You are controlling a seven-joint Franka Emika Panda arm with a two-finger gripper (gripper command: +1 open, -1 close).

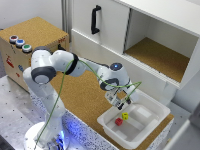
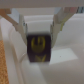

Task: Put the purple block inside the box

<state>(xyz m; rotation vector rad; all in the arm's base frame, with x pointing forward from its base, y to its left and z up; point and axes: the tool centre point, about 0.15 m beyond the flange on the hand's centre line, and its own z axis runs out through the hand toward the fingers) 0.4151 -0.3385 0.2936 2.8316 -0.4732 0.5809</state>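
Observation:
The box (image 1: 156,107) is a shallow white bin at the exterior view's lower right, on the cork board. My gripper (image 1: 120,104) hangs just above the box's far-left part. In the wrist view my gripper (image 2: 39,39) is shut on the purple block (image 2: 39,46), a dark block with a yellow mark on its face. The block sits between the two fingers (image 2: 60,22), above the white inside of the box (image 2: 67,62). In the exterior view the purple block is mostly hidden by the gripper.
A red block (image 1: 118,121) and a yellow block (image 1: 125,116) lie inside the box below the gripper. A large white cabinet (image 1: 150,35) with an open compartment stands behind. A cork-topped wooden box (image 1: 35,37) with coloured buttons is at the exterior view's left.

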